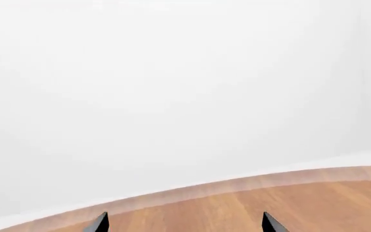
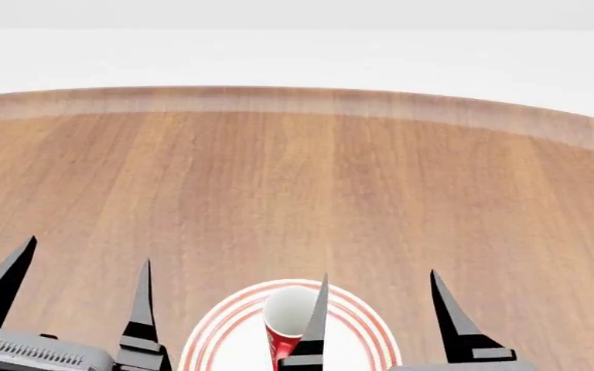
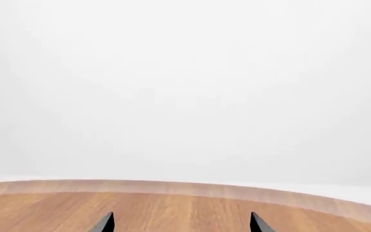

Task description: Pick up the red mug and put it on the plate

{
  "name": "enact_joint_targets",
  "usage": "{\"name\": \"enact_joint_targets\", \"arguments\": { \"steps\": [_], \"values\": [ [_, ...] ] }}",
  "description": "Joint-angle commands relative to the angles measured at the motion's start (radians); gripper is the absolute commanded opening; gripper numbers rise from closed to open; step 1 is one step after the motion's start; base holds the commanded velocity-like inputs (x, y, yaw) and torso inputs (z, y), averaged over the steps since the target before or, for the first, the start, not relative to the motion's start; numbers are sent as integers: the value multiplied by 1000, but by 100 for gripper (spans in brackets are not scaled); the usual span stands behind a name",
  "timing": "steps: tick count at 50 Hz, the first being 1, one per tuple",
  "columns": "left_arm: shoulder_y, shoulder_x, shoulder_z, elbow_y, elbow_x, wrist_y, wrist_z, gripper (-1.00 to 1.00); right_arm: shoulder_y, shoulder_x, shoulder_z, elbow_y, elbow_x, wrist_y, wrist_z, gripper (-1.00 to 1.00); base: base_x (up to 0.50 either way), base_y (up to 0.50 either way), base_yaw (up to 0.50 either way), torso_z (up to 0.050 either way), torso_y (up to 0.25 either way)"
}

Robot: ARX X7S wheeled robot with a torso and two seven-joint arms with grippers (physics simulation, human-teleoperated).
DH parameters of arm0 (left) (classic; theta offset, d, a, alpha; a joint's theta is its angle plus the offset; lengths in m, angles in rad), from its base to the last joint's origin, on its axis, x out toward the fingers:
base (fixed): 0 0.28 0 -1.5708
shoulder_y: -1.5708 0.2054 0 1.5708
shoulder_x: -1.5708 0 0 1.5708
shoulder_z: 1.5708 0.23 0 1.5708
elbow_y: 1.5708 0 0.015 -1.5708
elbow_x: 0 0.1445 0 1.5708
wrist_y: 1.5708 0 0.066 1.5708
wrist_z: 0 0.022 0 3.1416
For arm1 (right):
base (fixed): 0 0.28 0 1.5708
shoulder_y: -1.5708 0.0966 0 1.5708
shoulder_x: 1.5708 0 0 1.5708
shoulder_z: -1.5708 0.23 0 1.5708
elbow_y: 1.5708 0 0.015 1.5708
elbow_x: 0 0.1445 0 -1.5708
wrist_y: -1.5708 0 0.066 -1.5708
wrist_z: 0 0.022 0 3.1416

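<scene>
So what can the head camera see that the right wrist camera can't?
Only the head view shows the red mug standing on the plate, at the near edge of the picture, and both grippers: the left gripper and the right gripper, each with open jaws, holding nothing. One right fingertip crosses in front of the mug there. The right wrist view shows nothing extra, just its own two fingertips over bare wood. Both share the wooden table with its curved far edge and the plain white background.
</scene>
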Motion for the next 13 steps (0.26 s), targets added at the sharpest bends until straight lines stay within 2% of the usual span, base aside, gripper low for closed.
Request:
{"name": "enact_joint_targets", "arguments": {
  "steps": [1,13],
  "values": [
    [0,11,-10,48,32,-22,9,100,-15,-13,28,-28,-17,-30,-20,100,0,0,0,0,0],
    [-14,7,-8,91,30,-57,2,100,-22,-3,32,-73,-16,-24,-7,100,0,0,0,0,0]
  ]
}}
